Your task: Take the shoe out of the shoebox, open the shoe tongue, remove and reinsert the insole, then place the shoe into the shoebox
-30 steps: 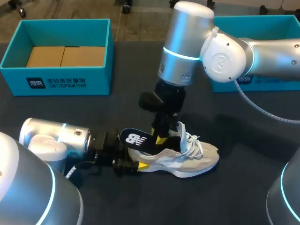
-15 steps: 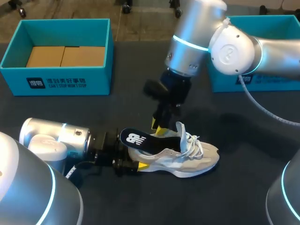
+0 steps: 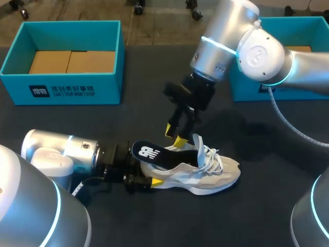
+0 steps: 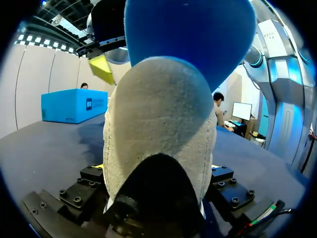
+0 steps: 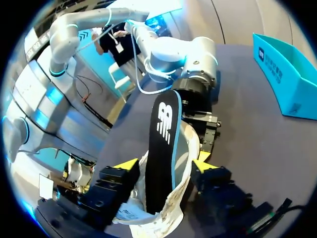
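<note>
1. The shoe [image 3: 205, 175] lies on the bench [image 3: 257, 216] at about 6 o'clock from the bench's middle. It is outside both boxes, with its toe toward 3 o'clock and its heel toward 9 o'clock.
2. The insole [image 3: 154, 153] is black with a white mark. It sticks out of the shoe's opening and slants up over the heel toward 10 o'clock.
3. The tongue [image 3: 197, 142] stands pulled up, and the white laces [image 3: 213, 157] lie loose just past it toward 4 o'clock.
4. The left claw [image 3: 145, 177] comes in low from 9 o'clock and is clamped on the heel. In the left wrist view the grey heel [image 4: 158, 144] sits between the two finger blocks and presses against both, with the insole's blue underside [image 4: 188, 34] rising above it.
5. The right claw [image 3: 174, 136] hangs over the shoe's opening, at about 11 o'clock from the tongue. It is clear of the shoe, its fingers are partly open and it holds nothing.
6. In the right wrist view both yellow tips [image 5: 126, 166] frame the insole [image 5: 163, 144] lying ahead of them, without touching it.
7. A teal shoebox [image 3: 61, 87] with a cardboard floor sits at 10 o'clock on the bench, well apart from the shoe.
8. A second teal box [image 3: 247, 95] sits at 2 o'clock, partly hidden behind the right arm.
</note>
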`<state>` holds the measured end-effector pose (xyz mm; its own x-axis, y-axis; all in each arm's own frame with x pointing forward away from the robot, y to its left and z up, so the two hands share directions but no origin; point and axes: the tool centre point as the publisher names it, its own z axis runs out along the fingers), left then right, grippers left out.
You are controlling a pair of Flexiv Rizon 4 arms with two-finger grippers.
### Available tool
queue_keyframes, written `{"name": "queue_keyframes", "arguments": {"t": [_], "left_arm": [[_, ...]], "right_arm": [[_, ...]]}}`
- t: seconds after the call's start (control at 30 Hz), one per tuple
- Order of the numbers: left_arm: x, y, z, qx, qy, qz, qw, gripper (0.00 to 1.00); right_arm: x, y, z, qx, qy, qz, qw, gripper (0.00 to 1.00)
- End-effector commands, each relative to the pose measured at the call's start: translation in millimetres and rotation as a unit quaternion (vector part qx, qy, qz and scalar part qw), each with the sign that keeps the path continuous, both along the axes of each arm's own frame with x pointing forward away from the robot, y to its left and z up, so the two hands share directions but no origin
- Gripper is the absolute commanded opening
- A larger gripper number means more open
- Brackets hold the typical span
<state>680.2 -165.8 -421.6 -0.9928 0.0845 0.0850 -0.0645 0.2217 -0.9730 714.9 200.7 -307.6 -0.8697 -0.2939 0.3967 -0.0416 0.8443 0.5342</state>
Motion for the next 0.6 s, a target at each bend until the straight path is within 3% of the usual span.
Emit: {"name": "queue_keyframes", "arguments": {"t": [0.03,0.2,0.4,0.43,0.47,0.5,0.53,0.6], "left_arm": [[2.2,-1.5,-4.7,0.000,0.000,0.000,1.000,0.00],[2.2,-1.5,-4.7,0.000,0.000,0.000,1.000,0.00],[2.2,-1.5,-4.7,0.000,0.000,0.000,1.000,0.00],[2.2,-1.5,-4.7,0.000,0.000,0.000,1.000,0.00],[2.2,-1.5,-4.7,0.000,0.000,0.000,1.000,0.00],[2.2,-1.5,-4.7,0.000,0.000,0.000,1.000,0.00],[2.2,-1.5,-4.7,0.000,0.000,0.000,1.000,0.00],[2.2,-1.5,-4.7,0.000,0.000,0.000,1.000,0.00]], "right_arm": [[3.2,5.3,1.3,-0.008,0.001,0.005,1.000,1.00],[3.2,5.3,1.3,-0.008,0.001,0.005,1.000,1.00],[18.1,13.2,0.9,0.011,0.056,0.007,0.998,1.00],[21.2,14.3,1.5,0.017,0.080,0.016,0.996,1.00],[21.8,14.7,1.4,0.017,0.082,0.015,0.996,0.81],[22.0,15.2,1.6,0.019,0.090,0.016,0.996,0.56],[22.2,15.8,1.4,0.018,0.096,0.019,0.995,0.50],[21.6,16.4,0.4,0.017,0.107,0.018,0.994,0.56]]}}
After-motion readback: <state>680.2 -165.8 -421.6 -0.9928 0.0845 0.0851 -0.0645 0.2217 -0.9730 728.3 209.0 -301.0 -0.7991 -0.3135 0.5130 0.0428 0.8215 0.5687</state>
